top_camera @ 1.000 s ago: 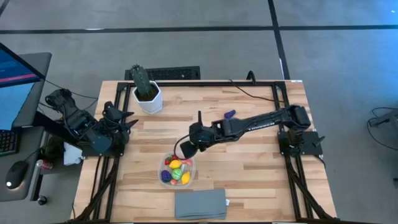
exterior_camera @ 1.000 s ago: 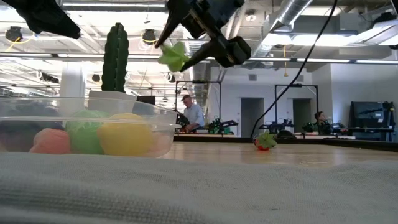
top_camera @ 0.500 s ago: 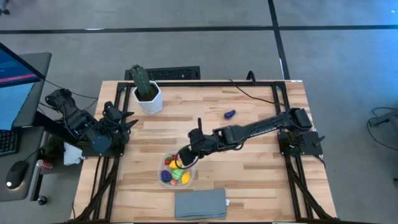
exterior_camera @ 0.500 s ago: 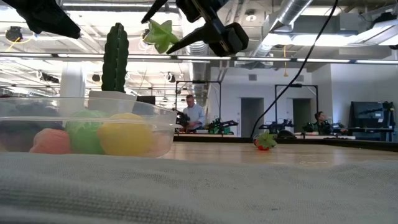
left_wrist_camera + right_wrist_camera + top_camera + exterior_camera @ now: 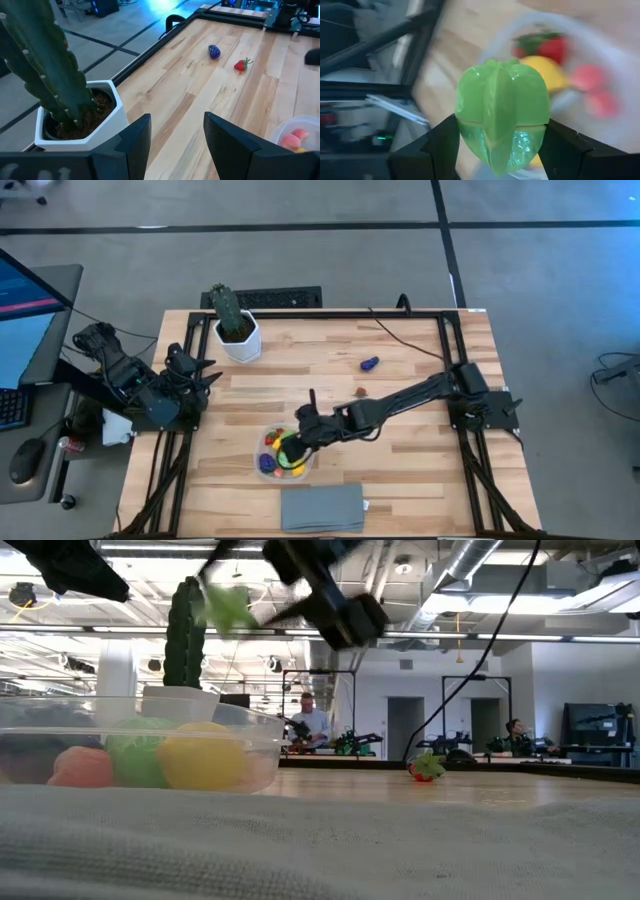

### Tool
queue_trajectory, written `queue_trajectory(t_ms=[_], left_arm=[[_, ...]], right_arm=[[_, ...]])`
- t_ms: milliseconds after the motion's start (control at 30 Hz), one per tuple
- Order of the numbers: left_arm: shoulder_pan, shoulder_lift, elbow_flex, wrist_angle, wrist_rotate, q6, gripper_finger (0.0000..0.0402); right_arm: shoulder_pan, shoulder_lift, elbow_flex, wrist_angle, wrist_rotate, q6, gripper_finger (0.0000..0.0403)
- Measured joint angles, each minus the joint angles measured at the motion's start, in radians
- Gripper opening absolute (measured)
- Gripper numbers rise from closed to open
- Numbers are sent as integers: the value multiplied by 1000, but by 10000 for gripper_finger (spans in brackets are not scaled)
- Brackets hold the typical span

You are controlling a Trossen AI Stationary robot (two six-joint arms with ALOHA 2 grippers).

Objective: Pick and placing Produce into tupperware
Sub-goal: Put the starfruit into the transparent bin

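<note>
You've got two arms, one tub (image 5: 268, 467), one cactus (image 5: 227, 307), one cloth (image 5: 322, 507), two loose pieces on the bench (image 5: 400, 470): a strawberry (image 5: 242, 64) and a purple one (image 5: 370, 363).

Non-task items:
- Cactus (image 5: 226, 306), tall, green, upright in a white hexagonal pot (image 5: 239, 340) at the table's far left corner.
- Grey folded cloth (image 5: 322, 507), flat at the near table edge.
- Wooden table (image 5: 410, 445).
- Computer mouse (image 5: 23, 461) and monitor (image 5: 20, 310) on a side desk.
- Two people (image 5: 311, 724) in the room behind.
</note>
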Motion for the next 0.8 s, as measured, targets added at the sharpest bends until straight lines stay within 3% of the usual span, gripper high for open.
queue_trajectory(t_ms=[800], left_arm=[[0,0,0,1,3,0,174]], right_arm=[[19,127,4,111,-24,92,251]])
